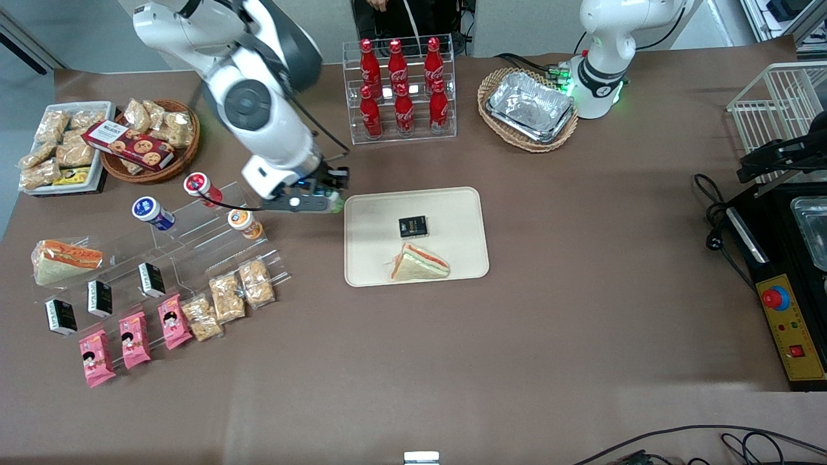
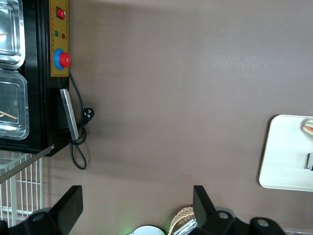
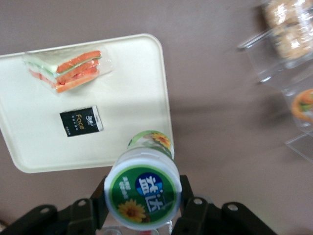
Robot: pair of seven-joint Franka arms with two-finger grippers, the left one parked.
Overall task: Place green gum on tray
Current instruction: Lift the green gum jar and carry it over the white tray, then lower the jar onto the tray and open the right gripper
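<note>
My right gripper (image 1: 333,201) is shut on the green gum (image 3: 143,188), a small green bottle with a white-and-green lid bearing a yellow flower. In the front view only a green sliver of the bottle (image 1: 337,203) shows at the fingertips. I hold it above the table, right at the edge of the cream tray (image 1: 452,206) that faces the working arm's end. In the right wrist view the tray (image 3: 137,98) lies just under the bottle's lower end. On the tray sit a small black box (image 1: 413,226) and a wrapped sandwich (image 1: 418,263).
A clear acrylic rack (image 1: 213,226) holds blue-lidded (image 1: 152,213), red-lidded (image 1: 201,188) and orange-lidded (image 1: 245,223) bottles, black boxes, pink packs and snack bars. A cola bottle rack (image 1: 402,87) and a wicker basket with foil trays (image 1: 528,108) stand farther from the camera.
</note>
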